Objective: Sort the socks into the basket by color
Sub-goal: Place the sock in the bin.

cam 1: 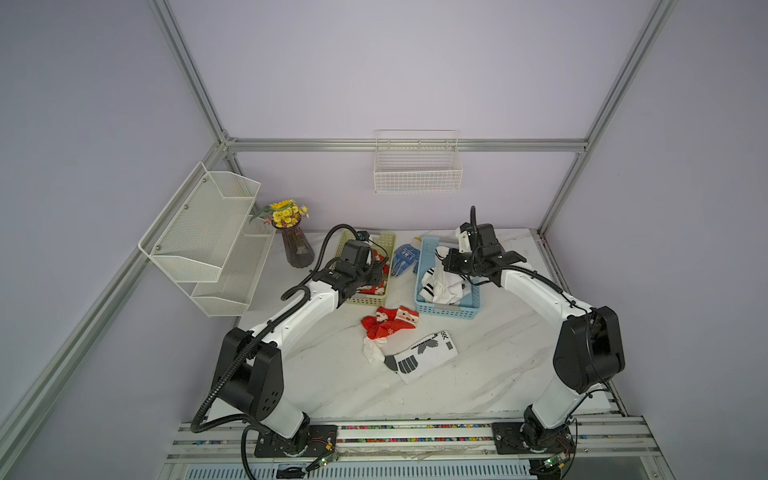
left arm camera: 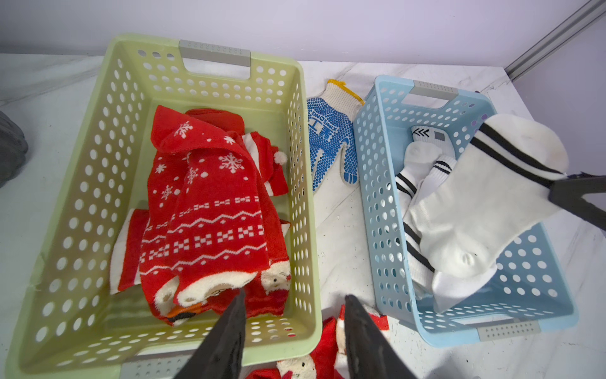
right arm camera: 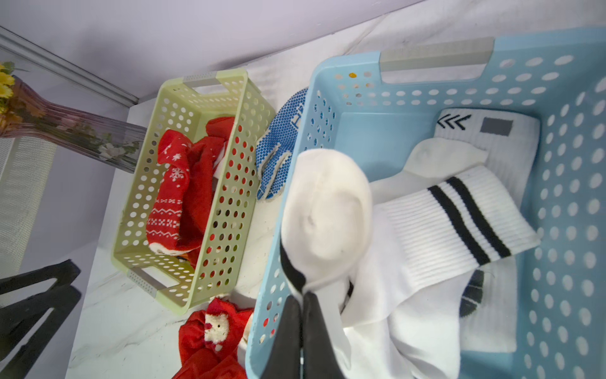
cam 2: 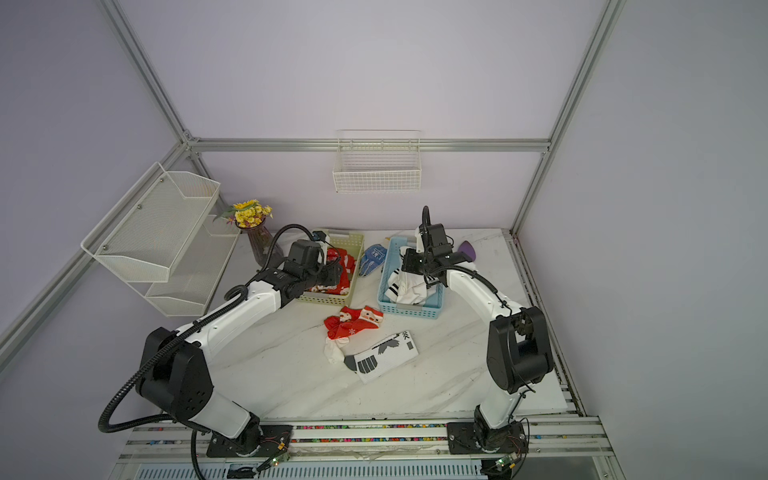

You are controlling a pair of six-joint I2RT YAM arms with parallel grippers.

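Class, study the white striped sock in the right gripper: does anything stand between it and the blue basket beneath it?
Nothing visible does. The right gripper, shut on the striped sock, holds it over the open blue basket; only other white socks lie inside.

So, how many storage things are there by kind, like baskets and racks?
Plastic baskets: 2, the green basket and the blue basket
Wire basket on the wall: 1
Mesh rack: 1
Total: 4
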